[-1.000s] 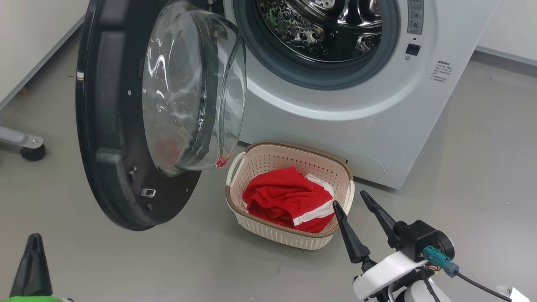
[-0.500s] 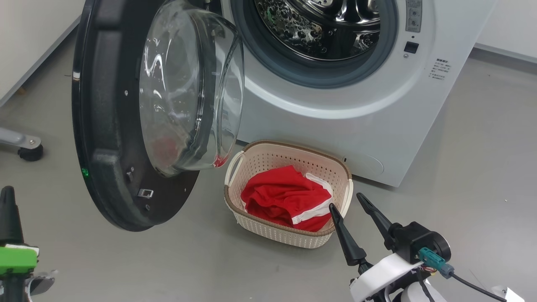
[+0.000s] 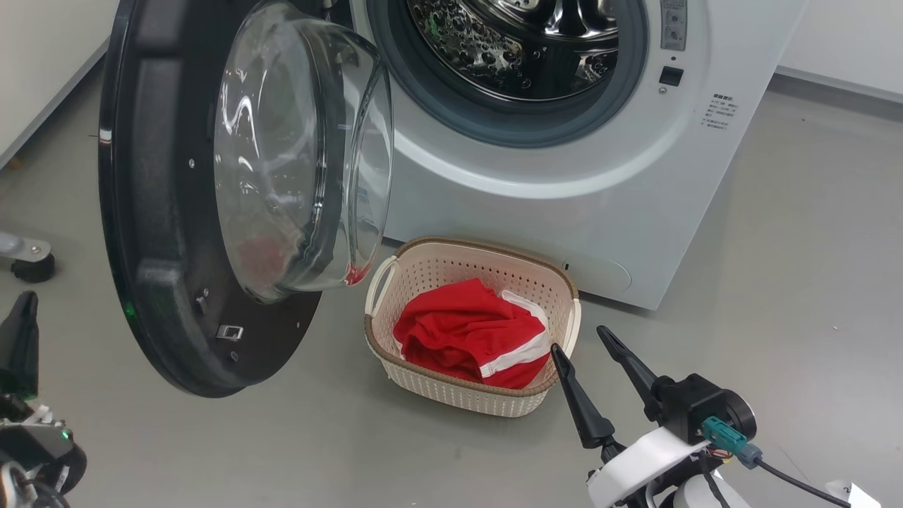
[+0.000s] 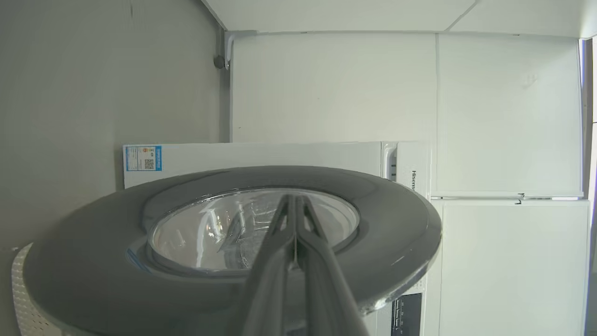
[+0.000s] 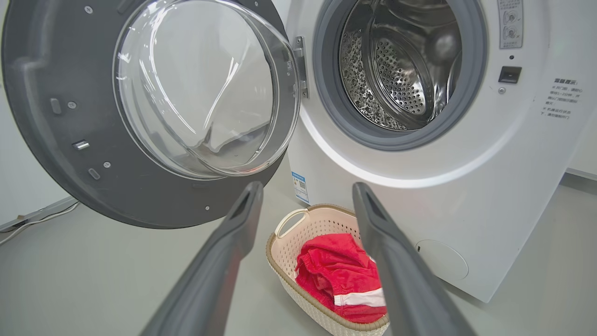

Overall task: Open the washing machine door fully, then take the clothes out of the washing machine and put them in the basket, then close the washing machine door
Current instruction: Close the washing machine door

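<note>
The washing machine door [image 3: 162, 233] stands wide open at the left, its glass bowl [image 3: 296, 155] bulging toward the washing machine [image 3: 536, 212]. The steel drum [image 3: 522, 42] shows no fabric in the part I see. The clothes [image 3: 465, 339], red with white trim, lie in the basket [image 3: 451, 250] on the floor before the machine. My right gripper [image 3: 578, 339] is open and empty, just right of the basket. My left gripper [image 3: 27, 303] is shut with nothing in it, low beside the door's outer side; in the left wrist view it [image 4: 294, 198] points at the door's glossy front [image 4: 396, 224].
Grey floor [image 3: 776, 282] spreads to the right of the machine and in front of the basket. A castor wheel [image 3: 28, 264] on a grey leg stands at the far left. A white wall and skirting [image 3: 42, 106] run behind the door.
The head camera has shifted a little, sliding the scene left. My shut left gripper has risen and moved left at the lower left, nearer the door's outer edge. The right gripper holds its place.
</note>
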Controlling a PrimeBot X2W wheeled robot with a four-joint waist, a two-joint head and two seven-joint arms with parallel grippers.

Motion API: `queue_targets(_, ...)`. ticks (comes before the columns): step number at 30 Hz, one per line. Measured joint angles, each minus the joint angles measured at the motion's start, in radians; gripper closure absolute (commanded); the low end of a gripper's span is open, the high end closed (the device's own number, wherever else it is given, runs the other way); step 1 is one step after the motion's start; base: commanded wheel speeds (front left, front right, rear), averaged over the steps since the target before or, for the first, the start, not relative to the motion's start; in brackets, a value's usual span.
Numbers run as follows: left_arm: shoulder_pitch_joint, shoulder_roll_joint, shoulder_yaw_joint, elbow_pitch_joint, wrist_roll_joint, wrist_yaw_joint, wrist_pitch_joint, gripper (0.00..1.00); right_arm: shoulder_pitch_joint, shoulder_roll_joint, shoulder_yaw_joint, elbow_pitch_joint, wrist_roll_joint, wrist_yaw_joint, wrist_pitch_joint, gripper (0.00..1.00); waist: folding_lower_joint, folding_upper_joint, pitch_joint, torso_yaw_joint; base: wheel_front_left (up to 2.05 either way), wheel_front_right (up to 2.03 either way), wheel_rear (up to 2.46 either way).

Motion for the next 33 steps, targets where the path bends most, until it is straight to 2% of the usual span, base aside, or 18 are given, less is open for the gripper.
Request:
queue_targets(2, -0.017, -0.002, 0.016, 0.001, -0.036, 0.036, 0.030, 1.00, 0.000, 0.000, 0.000, 0.000, 0.000, 0.000, 0.000, 0.00, 0.0000, 0.0000, -0.001, -0.001, 0.00, 0.00, 0.00)
queue_targets(3, -0.023, -0.002, 0.024, 0.002, -0.053, 0.040, 0.041, 1.00, 0.000, 0.000, 0.000, 0.000, 0.000, 0.000, 0.000, 0.00, 0.0000, 0.0000, -0.001, -0.002, 0.00, 0.00, 0.00)
queue_targets(11, -0.039, 0.002, 0.056, 0.043, -0.130, 0.039, 0.118, 1.00, 0.000, 0.000, 0.004, 0.000, 0.000, 0.000, 0.000, 0.00, 0.0000, 0.0000, -0.003, -0.010, 0.00, 0.00, 0.00)
queue_targets(16, -0.039, 0.018, 0.034, 0.073, -0.130, 0.033, 0.161, 1.00, 0.000, 0.000, 0.004, 0.000, 0.000, 0.000, 0.000, 0.00, 0.0000, 0.0000, -0.002, -0.018, 0.00, 0.00, 0.00)
queue_targets(22, -0.028, 0.020, -0.042, 0.128, -0.128, 0.030, 0.227, 1.00, 0.000, 0.000, 0.004, 0.000, 0.000, 0.000, 0.000, 0.00, 0.0000, 0.0000, 0.001, -0.027, 0.00, 0.00, 0.00)
queue_targets(33, -0.023, 0.021, -0.107, 0.114, -0.134, 0.030, 0.297, 1.00, -0.002, 0.000, -0.001, 0.000, 0.000, 0.000, 0.000, 0.00, 0.0000, 0.0000, 0.007, -0.041, 0.00, 0.00, 0.00)
